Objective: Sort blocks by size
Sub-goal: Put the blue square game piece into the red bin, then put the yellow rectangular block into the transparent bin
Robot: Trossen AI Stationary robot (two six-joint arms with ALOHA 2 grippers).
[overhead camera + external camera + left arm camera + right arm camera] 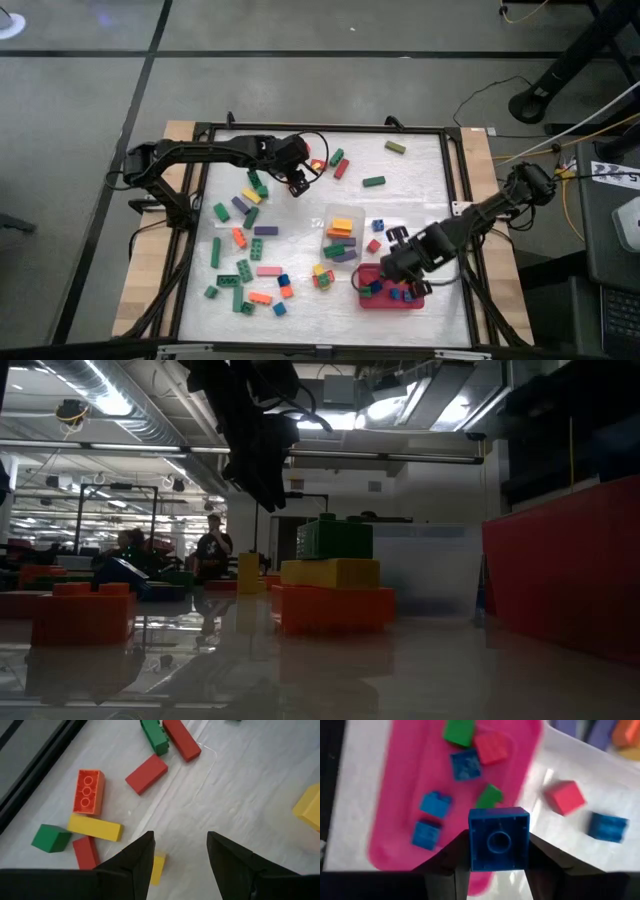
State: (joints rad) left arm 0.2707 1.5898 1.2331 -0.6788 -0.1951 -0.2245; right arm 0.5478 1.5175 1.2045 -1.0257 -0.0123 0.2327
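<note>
Two dark arms work over the white table (420,190): the left gripper (297,183) hovers near the far left part of it, and the right gripper (392,268) hangs above the red rectangular tray (372,299) at the near right. The small studded plastic blocks (245,250) number in the dozens; most lie scattered across the left half of the table, green, red, yellow, blue, orange, purple and pink, some short and square, others long bars. The clear rectangular tub (328,228) near the middle holds about five longer bars, orange, green and purple. In the right wrist view the tray carries six short squares, three blue, two green and one red, while one red and one blue square lie on the table just beside it. That same view shows what the overhead one hides: the right gripper (498,847) is clamped on a blue square block (498,839), its hollow underside facing the camera, held above the tray's edge. The left wrist view shows the left gripper (180,847) with its fingers apart and nothing between them, over bare table with about eight red, orange, yellow and green bricks around. The level view alone shows people standing in the room beyond, behind a green-yellow-orange stack of blocks (335,582).
</note>
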